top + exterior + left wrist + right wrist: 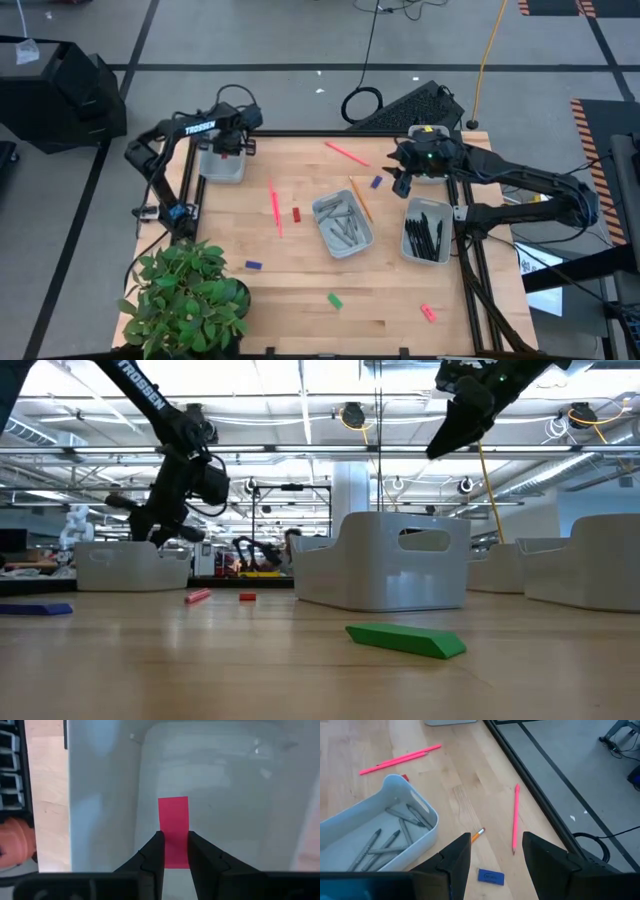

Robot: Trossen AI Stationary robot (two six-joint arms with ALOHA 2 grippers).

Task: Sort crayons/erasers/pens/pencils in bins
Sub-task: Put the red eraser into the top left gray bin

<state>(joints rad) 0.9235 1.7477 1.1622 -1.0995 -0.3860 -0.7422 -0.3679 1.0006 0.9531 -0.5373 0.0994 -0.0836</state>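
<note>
- The tabletop (300, 290) is a pale wooden slab with visible grain, framed by dark rails.
- A leafy green potted plant (185, 300) stands at its seven o'clock corner.
- Four bins, all smooth pale plastic with rounded corners: one at ten o'clock (222, 165) under the left arm, one at centre (343, 223), one at three o'clock (427, 232), one at one o'clock (430, 160) mostly hidden by the right arm.
- The centre bin holds a loose heap of stubby grey crayons (342, 224), also seen in the right wrist view (395, 832).
- The three o'clock bin holds slim black pens (426, 236) lying roughly side by side.
- The left claw (174, 851) hangs over the ten o'clock bin, pinching a flat red-pink eraser (173, 830); only the left wrist view shows this.
- The right claw (495, 851) hovers at about one o'clock, its fingers partly open and holding nothing, above a blue eraser (491, 876).
- Long thin pencils lie on the wood: two pink ones left of centre (274, 208), another pink at twelve o'clock (347, 153), an orange one (361, 200) beside the centre bin.
- Small chunky erasers lie scattered: red (296, 213), blue at eight o'clock (253, 265), green at six o'clock (334, 299), pink at five o'clock (428, 313).
- The low view shows the green eraser (405, 639) as a flat wedge up close.
</note>
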